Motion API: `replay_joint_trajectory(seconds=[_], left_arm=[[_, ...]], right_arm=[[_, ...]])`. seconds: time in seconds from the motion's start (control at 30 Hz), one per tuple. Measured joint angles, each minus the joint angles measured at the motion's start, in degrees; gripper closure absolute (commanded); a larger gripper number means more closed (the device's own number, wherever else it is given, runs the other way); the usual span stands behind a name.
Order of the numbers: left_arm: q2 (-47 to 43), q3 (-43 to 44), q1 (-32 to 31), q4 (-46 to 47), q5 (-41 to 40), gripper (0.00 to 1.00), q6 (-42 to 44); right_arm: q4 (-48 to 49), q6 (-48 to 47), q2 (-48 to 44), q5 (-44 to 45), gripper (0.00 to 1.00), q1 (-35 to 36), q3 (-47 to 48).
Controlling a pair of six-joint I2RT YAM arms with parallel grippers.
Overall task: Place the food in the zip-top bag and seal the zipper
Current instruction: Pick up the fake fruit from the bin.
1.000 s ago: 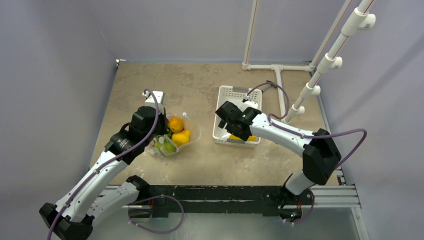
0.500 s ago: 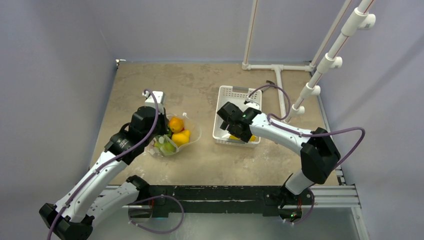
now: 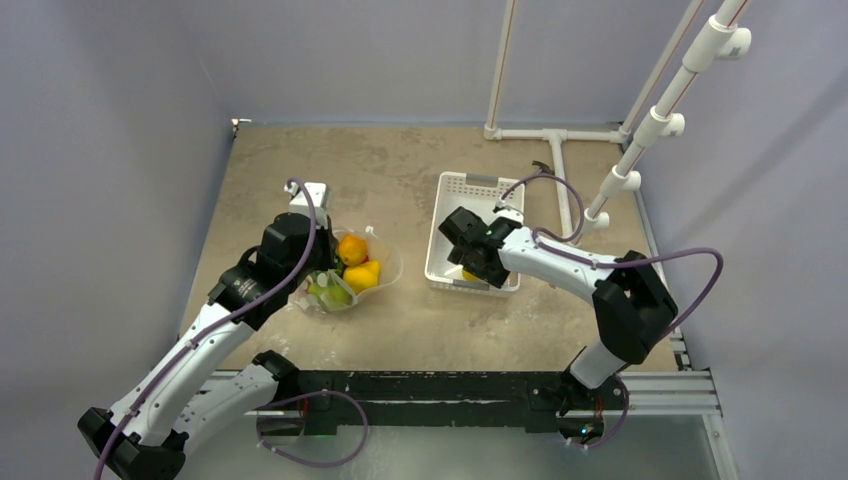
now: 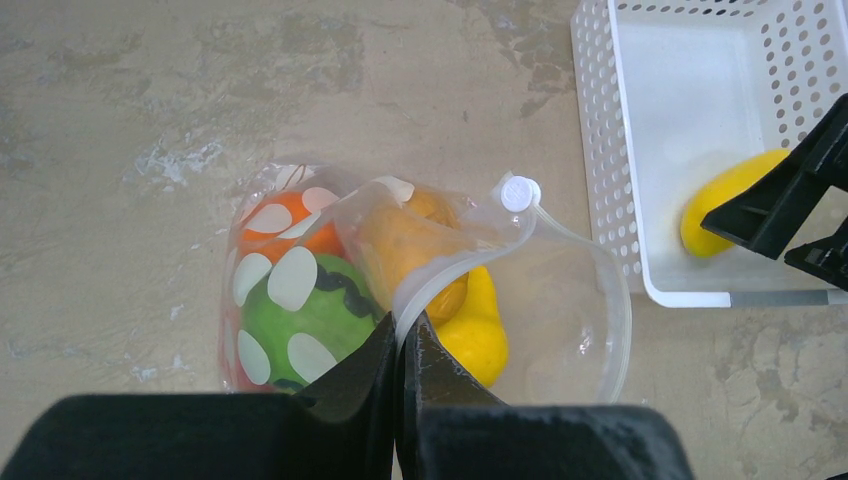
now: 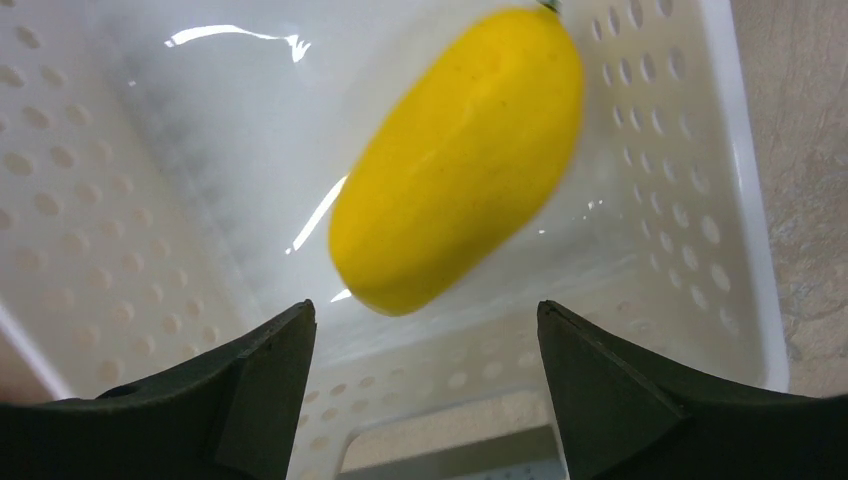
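The clear zip-top bag [image 4: 560,330] lies on the table with its mouth held open toward the basket; its pale zipper [image 4: 455,265] strip curves up from my left gripper [image 4: 402,330], which is shut on the bag's rim. Inside the bag sit a dark-striped green fruit [image 4: 310,310], an orange piece [image 4: 290,215], another orange piece [image 4: 405,245] and a yellow one [image 4: 478,325]. In the top view the bag [image 3: 352,272] shows beside my left gripper [image 3: 318,268]. My right gripper [image 5: 425,325] stands open inside the white basket [image 5: 745,250], just short of a yellow fruit [image 5: 460,155] with nothing between its fingers.
The white basket [image 3: 455,190] stands right of the bag. A white pipe frame [image 3: 555,135] lies on the table behind it, and a slanted white pipe [image 3: 655,120] rises at the right. A small white block [image 3: 313,190] is part of my left gripper.
My right gripper has dipped lower into the basket's near end, closer to the yellow fruit. The left arm and the bag have stayed still.
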Motion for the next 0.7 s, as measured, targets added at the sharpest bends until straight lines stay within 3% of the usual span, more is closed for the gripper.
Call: replay_joint_trajectory(seconds=[0.3, 0.7], left_arm=[[0.0, 0.0, 0.0, 0.0, 0.1, 1.0, 0.0], [0.0, 0.0, 0.0, 0.0, 0.2, 1.0, 0.0]], right_arm=[[-0.1, 0.9, 6.0, 1.7, 0.18, -2.0, -1.5], [-0.7, 0.7, 6.1, 4.7, 0.16, -3.1, 1.9]])
